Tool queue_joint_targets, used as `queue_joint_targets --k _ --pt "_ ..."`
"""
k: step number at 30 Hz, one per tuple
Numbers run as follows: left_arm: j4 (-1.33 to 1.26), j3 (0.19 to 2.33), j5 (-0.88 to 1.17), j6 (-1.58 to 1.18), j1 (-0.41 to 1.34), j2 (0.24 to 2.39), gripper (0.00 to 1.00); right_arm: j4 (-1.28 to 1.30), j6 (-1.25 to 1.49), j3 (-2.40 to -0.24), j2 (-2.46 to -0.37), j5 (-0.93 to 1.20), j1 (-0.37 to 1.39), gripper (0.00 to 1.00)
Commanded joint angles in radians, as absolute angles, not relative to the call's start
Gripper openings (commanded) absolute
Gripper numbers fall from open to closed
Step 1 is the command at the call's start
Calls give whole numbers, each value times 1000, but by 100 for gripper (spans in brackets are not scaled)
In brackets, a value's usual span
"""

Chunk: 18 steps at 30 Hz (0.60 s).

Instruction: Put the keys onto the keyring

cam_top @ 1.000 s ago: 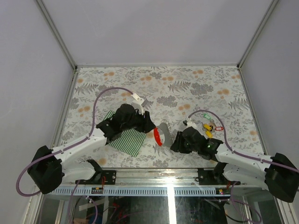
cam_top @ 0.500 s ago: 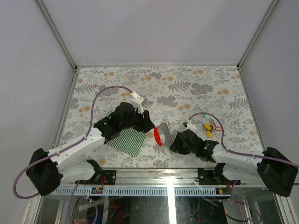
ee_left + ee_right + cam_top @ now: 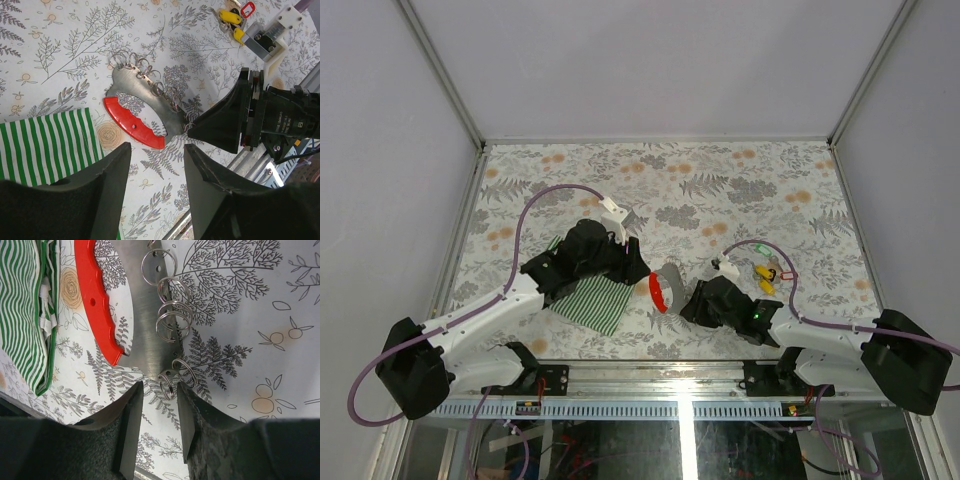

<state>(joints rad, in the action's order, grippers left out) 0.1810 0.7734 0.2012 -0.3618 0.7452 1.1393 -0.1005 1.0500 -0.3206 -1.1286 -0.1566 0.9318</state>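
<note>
Left fingers hovering apart beside red grip | right fingers hovering apart, flanking end ring | keyring lying on table between them, long axis running near-far, rings facing right arm.

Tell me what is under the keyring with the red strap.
The flowered tablecloth lies under the keyring; its print shows through the gap beside the red strap. Anything directly beneath its metal is covered.

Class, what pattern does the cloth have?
The cloth is green-and-white striped, best seen in the left wrist view.
</note>
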Motion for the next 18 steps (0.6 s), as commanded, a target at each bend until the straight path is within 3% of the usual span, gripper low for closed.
queue_joint_targets --k 1,18 --pt "166 805 197 -341 742 1132 48 -83 1049 -328 -1153 -217 942 39" --pt "169 805 206 -342 741 1134 48 -107 1025 -318 -1155 -209 941 26"
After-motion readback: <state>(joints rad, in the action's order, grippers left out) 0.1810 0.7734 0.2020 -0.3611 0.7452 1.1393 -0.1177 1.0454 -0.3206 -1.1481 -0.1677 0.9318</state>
